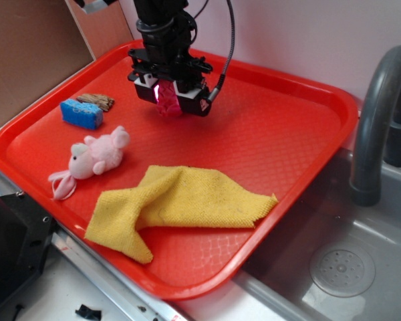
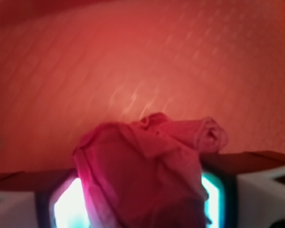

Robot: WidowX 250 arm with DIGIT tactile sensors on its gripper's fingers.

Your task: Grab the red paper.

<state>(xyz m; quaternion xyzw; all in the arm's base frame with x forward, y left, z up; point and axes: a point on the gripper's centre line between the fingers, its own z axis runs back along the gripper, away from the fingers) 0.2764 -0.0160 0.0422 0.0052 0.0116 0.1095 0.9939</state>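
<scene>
The small wrinkled wad of dark red paper (image 1: 167, 100) is sitting between the two fingers of the black pincer (image 1: 168, 93), which is closing on it from both sides and holding it. In the wrist view the creased red paper (image 2: 147, 175) is filling the gap between the finger pads (image 2: 69, 206), bulging out past their tips, with a rolled fold sticking out to one side. Whether the wad is touching the surface beneath it or hanging just above is not clear.

Under the pincer, the large bright red plastic tray (image 1: 281, 134) with a fine diamond-textured floor is spreading out in every direction; the pincer is hanging over its far part, near the back rim.

To the image-left of the pincer, a blue rectangular sponge-like block (image 1: 81, 113) is lying just beside a small brown ridged piece (image 1: 97, 101). Nearer the camera than the pincer and to its image-left, a pink plush toy (image 1: 93, 158) is lying on its side. In front of the pincer, well apart from it, a crumpled yellow terry cloth (image 1: 180, 204) is lying spread on the tray floor.

Off the tray, to the image-right of the pincer, a curved grey faucet (image 1: 377, 114) is rising over a grey sink (image 1: 341, 267).
</scene>
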